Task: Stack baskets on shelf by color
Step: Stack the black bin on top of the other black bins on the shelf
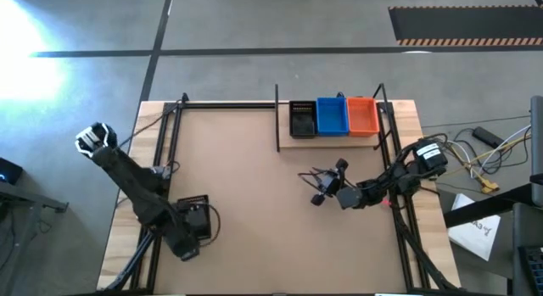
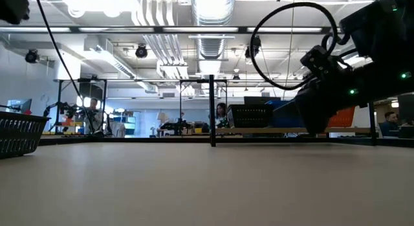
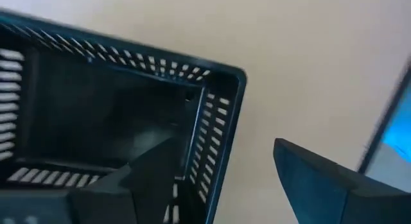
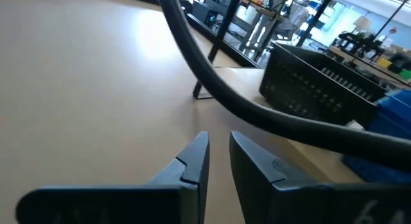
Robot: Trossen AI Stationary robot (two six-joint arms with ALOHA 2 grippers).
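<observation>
On the shelf (image 1: 333,141) at the table's far right stand a black basket (image 1: 303,120), a blue basket (image 1: 332,115) and an orange basket (image 1: 363,116), side by side. Another black basket (image 1: 197,216) rests on its bottom on the table at the near left. My left gripper (image 3: 225,147) is open and points down over this basket's (image 3: 96,115) end. One finger (image 3: 151,176) is over the hollow, and the other (image 3: 314,179) is outside the wall. My right gripper (image 4: 218,147) hovers mid-table, near the shelf, open by a narrow gap with nothing in it.
Thin black rods (image 1: 174,126) frame the table's left and right sides and far edge, and an upright post (image 1: 277,118) stands at the shelf's left end. A cable (image 4: 257,115) crosses in front of my right gripper. Wires and papers (image 1: 475,228) lie off the table's right edge.
</observation>
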